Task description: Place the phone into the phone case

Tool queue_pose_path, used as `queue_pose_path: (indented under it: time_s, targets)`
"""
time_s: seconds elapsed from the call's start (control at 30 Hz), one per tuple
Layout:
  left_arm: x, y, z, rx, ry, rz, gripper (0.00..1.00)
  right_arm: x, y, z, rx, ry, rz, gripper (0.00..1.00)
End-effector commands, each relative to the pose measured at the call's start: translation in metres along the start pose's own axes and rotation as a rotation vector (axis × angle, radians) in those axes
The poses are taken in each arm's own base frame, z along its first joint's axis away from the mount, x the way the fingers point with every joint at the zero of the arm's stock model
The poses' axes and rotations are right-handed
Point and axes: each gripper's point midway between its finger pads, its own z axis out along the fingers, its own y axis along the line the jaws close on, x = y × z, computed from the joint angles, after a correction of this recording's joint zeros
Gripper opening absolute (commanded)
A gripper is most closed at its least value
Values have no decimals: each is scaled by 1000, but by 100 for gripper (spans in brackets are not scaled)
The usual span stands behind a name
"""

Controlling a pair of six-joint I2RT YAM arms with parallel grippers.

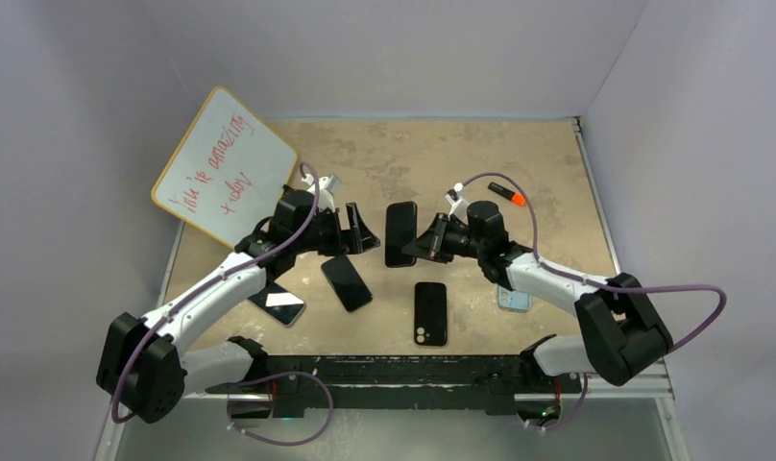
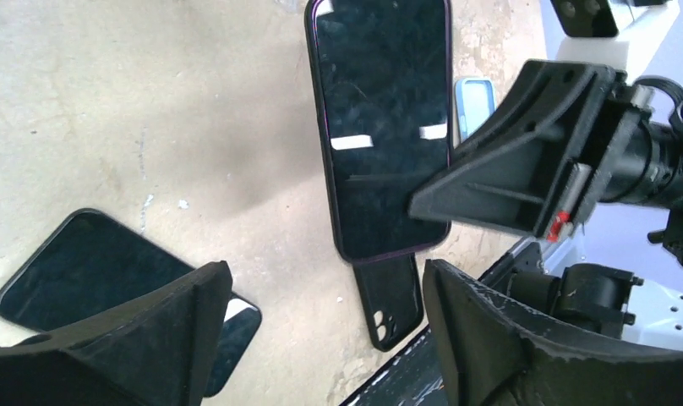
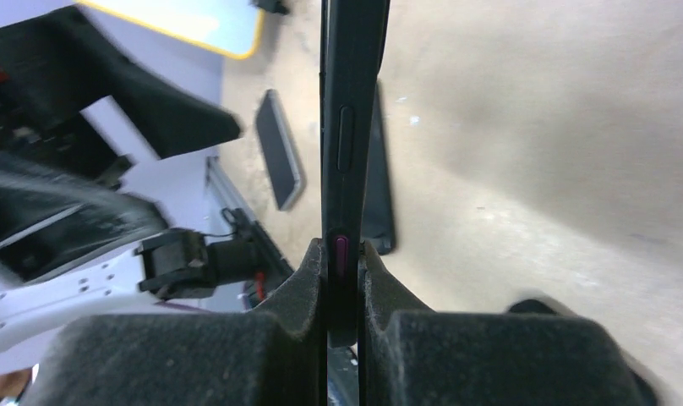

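Note:
My right gripper [image 1: 418, 240] is shut on the edge of a black phone with a purple rim [image 1: 400, 233] and holds it above the table's middle. In the right wrist view the phone [image 3: 348, 127] stands edge-on between the pads of that gripper [image 3: 344, 279]. In the left wrist view its screen [image 2: 380, 127] faces the camera. The black phone case [image 1: 430, 313] lies flat on the table nearer the front, its camera cut-out toward me; it also shows in the left wrist view [image 2: 393, 296]. My left gripper [image 1: 363, 235] is open and empty, just left of the held phone, with both fingers [image 2: 490, 338] spread wide.
A second black phone [image 1: 347, 282] and a third with a silver edge [image 1: 278, 305] lie at the left. A light blue case [image 1: 514, 298] lies under my right arm. A whiteboard [image 1: 226, 165] leans at the back left. A marker [image 1: 507, 195] lies at the back right.

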Motion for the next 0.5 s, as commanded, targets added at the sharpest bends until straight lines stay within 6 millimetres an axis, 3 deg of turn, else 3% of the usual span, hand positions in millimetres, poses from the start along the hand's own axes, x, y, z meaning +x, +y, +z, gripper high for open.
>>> queue_pose_path:
  time_s: [0.0,0.17,0.37,0.47]
  targets:
    - [-20,1,-21,-49,-73,152,88,-25,-18,-2,82,-19,-112,0]
    - [-21,15,-29,-123,-40,285,91,-34,-56,6,150,23,-100,0]
    - [-24,42,-40,-257,-77,358,92,-28,-95,19,154,180,-26,0]
    - [-26,41,-40,-251,-85,366,92,-27,-111,19,201,185,-3,12]
